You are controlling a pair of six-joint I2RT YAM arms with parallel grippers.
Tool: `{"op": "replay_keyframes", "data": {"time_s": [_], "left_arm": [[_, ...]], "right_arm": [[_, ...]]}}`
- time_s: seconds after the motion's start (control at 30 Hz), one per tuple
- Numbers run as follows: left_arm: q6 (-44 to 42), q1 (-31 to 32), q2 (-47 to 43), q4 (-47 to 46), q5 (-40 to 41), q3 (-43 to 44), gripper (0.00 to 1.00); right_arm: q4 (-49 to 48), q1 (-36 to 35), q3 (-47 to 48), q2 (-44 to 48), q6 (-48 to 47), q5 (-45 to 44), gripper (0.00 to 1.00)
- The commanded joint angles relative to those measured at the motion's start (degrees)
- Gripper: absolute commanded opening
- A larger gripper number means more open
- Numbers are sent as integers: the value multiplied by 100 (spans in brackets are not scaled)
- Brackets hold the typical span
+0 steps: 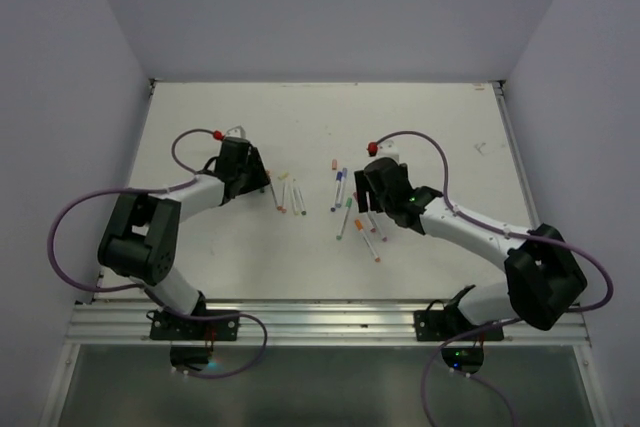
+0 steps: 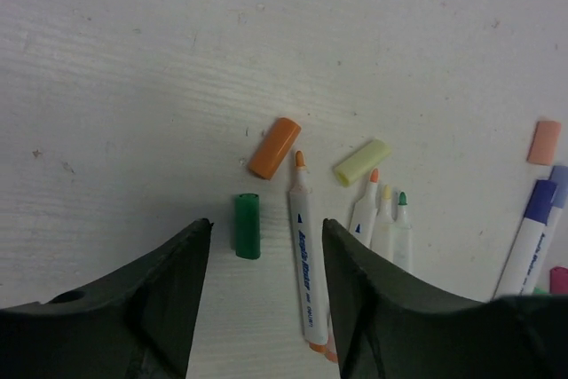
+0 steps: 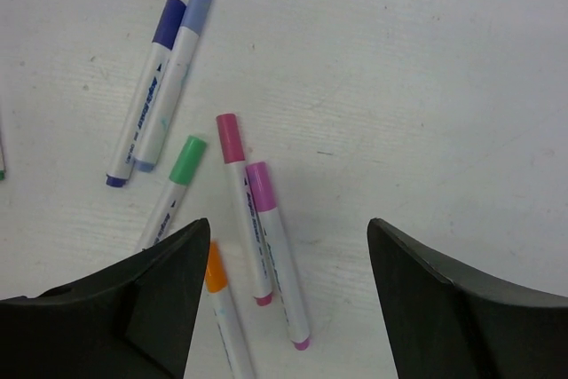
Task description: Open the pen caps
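Observation:
In the left wrist view, loose pen caps lie on the white table: orange (image 2: 274, 147), green (image 2: 247, 225), yellow-green (image 2: 361, 161) and peach (image 2: 544, 142). Uncapped white pens (image 2: 306, 255) lie beside them, tips pointing away. My left gripper (image 2: 266, 228) is open and empty just above the green cap and the orange-tipped pen. In the right wrist view, capped pens lie below my open, empty right gripper (image 3: 288, 228): pink cap (image 3: 229, 138), purple cap (image 3: 261, 188), green cap (image 3: 187, 161), orange cap (image 3: 216, 268), dark blue cap (image 3: 169, 22) and light blue cap (image 3: 197, 2).
From above, the left gripper (image 1: 262, 175) is beside the left pen group (image 1: 285, 192) and the right gripper (image 1: 365, 202) is over the right group (image 1: 345, 212). The white table (image 1: 450, 117) has walls on three sides and purple cables loop from both arms.

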State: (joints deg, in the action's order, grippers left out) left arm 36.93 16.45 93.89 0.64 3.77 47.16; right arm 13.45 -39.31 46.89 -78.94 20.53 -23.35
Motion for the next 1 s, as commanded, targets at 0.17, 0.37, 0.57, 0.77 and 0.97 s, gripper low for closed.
{"op": "replay_keyframes", "data": {"time_s": [0.17,0.37,0.57,0.77,0.97], "left_arm": [[-185,-54,-1556,532,273,434,91],[-835,-54,-2576,1060,984,487,100],[-1213,-54,-3394,1473,1029,435,100],[-1364,-54,-3781,1579,1135,233,100],[-1337,-54,-3667,1544,959,197,100]], "right_arm": [[105,-6,1040,-1051,372,463,72],[96,2,1594,-1782,486,595,67],[0,-6,1823,-2336,583,718,60],[-106,2,1876,-2600,627,736,55],[-54,2,1894,-2469,671,631,54]]}}
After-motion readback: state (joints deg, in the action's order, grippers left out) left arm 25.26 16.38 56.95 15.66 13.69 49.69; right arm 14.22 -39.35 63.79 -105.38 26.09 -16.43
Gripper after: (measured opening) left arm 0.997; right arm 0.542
